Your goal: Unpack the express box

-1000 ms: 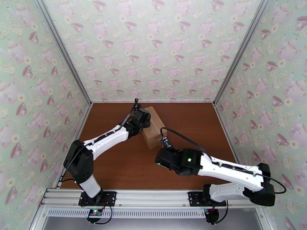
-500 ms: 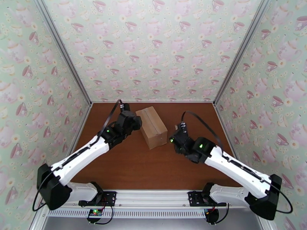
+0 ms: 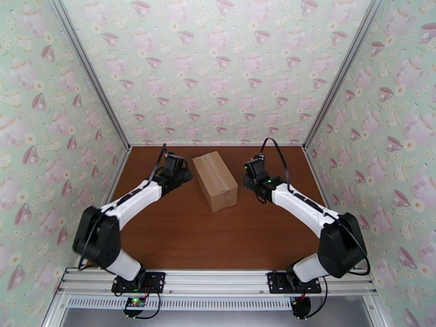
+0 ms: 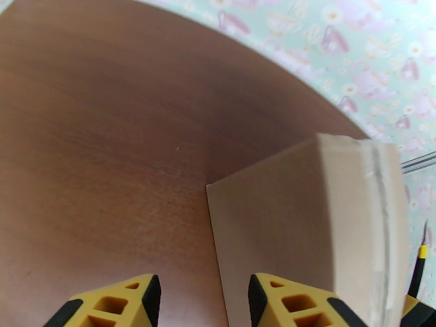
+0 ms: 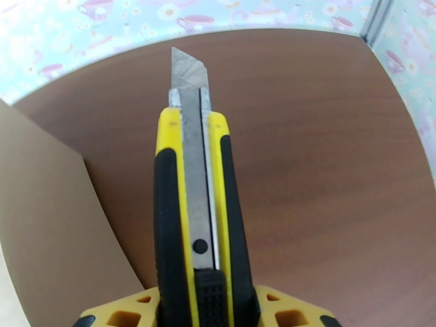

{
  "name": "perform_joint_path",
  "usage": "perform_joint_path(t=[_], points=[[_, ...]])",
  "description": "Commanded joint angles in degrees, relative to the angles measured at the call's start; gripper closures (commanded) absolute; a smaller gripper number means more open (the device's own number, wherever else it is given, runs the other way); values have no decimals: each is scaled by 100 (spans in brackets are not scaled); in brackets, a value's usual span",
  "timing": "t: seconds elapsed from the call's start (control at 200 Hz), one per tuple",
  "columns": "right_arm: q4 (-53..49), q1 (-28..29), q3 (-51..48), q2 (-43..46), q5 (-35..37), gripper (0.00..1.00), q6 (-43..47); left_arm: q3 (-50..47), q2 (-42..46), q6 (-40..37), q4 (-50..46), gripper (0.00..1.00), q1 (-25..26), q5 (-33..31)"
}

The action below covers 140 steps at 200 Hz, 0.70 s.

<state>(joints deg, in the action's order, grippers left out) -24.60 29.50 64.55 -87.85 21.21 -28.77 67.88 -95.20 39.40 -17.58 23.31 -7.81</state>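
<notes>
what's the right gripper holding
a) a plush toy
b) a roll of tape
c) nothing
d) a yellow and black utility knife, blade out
d: the right wrist view shows the right gripper shut on a yellow-and-black utility knife with its blade extended, beside the express box.

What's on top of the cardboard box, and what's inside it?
A clear tape seam runs along the closed top of the express box; nothing else rests there. Its contents are hidden under the shut flaps.
</notes>
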Motion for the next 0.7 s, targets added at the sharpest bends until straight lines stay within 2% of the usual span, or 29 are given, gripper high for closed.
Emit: perform_joint_path(t=[0.0,0.11,0.406,0.696], points=[[738,23,242,-117,-220,100,-149,547,-485,-82,255,52,-28,304],[1182,143,-62,-52,-435,100,-359,996,-932,-160,282,52,-59,261],[1781,869,-778,85,-45,100,-1253,1746,-1650,-362,71,53,-112,282],[2251,2428,-1134,-37,1161,100,-2348,1263,-1352,-600,187,53,-115,416]])
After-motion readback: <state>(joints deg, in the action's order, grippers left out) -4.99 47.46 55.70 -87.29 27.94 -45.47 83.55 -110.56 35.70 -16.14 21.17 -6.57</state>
